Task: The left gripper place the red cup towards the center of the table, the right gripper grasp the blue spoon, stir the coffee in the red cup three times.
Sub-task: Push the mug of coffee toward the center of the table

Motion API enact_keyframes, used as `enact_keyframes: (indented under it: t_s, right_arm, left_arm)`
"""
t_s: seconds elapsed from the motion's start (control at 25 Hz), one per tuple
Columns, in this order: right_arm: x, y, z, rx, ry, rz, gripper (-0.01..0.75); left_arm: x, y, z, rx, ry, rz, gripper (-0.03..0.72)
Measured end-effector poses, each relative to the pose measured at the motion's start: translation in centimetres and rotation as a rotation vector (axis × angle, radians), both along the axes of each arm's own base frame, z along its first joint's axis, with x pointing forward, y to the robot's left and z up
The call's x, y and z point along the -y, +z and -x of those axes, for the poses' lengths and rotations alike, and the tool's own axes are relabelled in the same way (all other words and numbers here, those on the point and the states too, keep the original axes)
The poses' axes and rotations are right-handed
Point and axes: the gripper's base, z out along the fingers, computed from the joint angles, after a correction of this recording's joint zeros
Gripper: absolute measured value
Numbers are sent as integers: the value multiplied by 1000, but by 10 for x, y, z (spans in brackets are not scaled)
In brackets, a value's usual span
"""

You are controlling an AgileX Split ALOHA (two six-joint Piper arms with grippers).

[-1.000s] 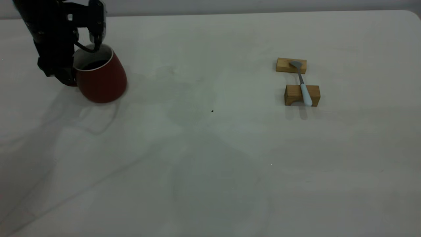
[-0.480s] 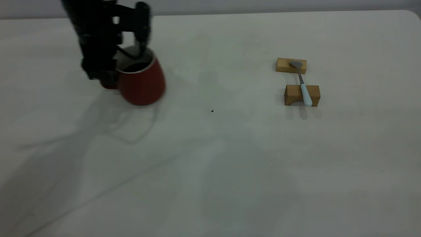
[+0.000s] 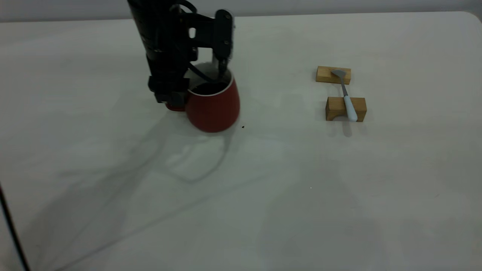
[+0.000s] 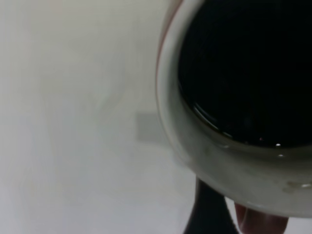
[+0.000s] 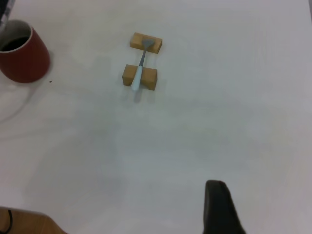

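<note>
The red cup [image 3: 213, 107] is near the middle of the table [image 3: 263, 195], slightly tilted, with dark coffee [image 3: 208, 89] inside. My left gripper [image 3: 175, 98] is wide open on the cup's handle side, and its arm stands over the rim. Whether the cup touches the table, I cannot tell. In the left wrist view the coffee [image 4: 248, 73] is at the upper right, with the red handle [image 4: 258, 222] beside a dark finger [image 4: 204, 212]. The blue spoon [image 3: 347, 97] lies across two wooden blocks to the right. My right gripper [image 5: 220, 210] hangs high above the table, far from the blue spoon [image 5: 138, 74].
Two tan wooden blocks [image 3: 333, 74] [image 3: 345, 109] carry the spoon, bowl on the far one. A small dark speck [image 3: 243, 127] lies just right of the cup. The right wrist view also shows the red cup [image 5: 24, 57] and the table's near edge [image 5: 29, 219].
My left arm has carried the red cup to the right, from the table's far left to near the middle. The spoon and blocks have not moved.
</note>
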Motion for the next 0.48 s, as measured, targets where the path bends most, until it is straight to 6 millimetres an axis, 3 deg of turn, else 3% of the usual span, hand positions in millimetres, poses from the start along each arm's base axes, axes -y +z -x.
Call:
enact_keyframes:
  t_s: [0.28, 0.36, 0.48]
  right_arm:
    - [0, 0, 0, 0, 0, 0, 489]
    - [0, 0, 0, 0, 0, 0, 489]
    - [0, 0, 0, 0, 0, 0, 489]
  left_arm:
    - [5, 5, 4, -3, 108, 21, 585]
    - [4, 19, 4, 11, 158, 25, 585]
    - [0, 61, 5, 64, 238, 26, 585]
